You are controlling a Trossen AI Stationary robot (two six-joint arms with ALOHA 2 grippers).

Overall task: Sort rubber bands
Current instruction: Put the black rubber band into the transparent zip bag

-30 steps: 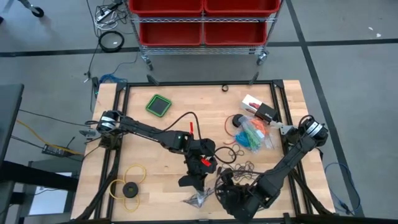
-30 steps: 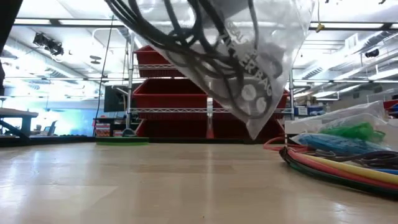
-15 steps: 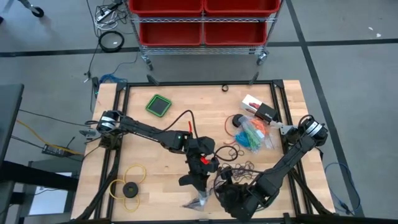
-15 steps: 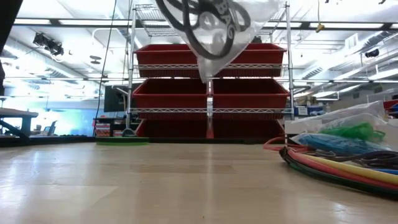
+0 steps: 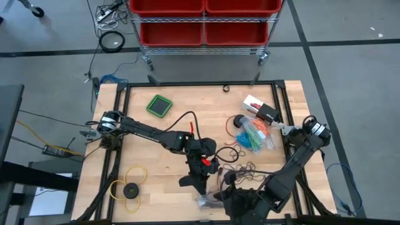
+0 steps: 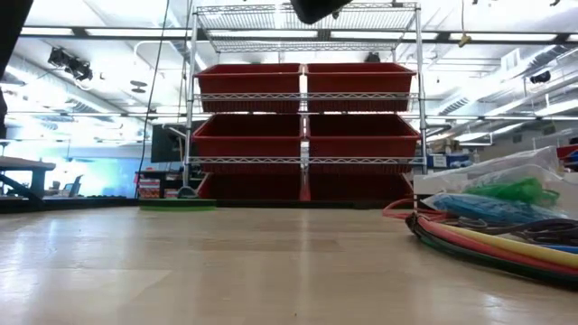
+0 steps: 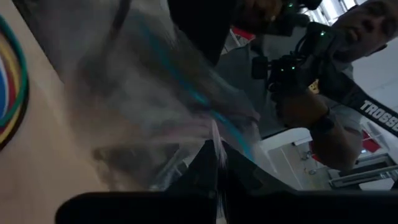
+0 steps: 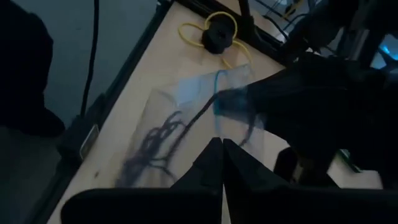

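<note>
Since a second ago: the clear bag (image 5: 209, 199) has gone up out of the low view, where only a dark scrap shows at the top edge. In the high view the right gripper (image 5: 220, 195) has risen at the bag and its fingers have closed.

High view, left to right:
- yellow ring with black disc (image 5: 130, 189), lower left of the table (image 5: 156, 134)
- green square pad (image 5: 160, 105), upper left
- left gripper (image 5: 201, 190), lower centre, clamped on the bag's edge; bag holds dark rubber bands (image 8: 155, 144)
- right gripper just right of it, fingers shut; the right wrist view shows them pressed together at the bag
- loose dark bands (image 5: 240, 167) on the table, right of centre
- second bag with blue, green and orange bands (image 5: 255, 135), right of centre
- white box (image 5: 261, 110), upper right

Low view: coloured cables (image 6: 492, 239) at right, red bin rack (image 6: 305, 126) behind the table.
</note>
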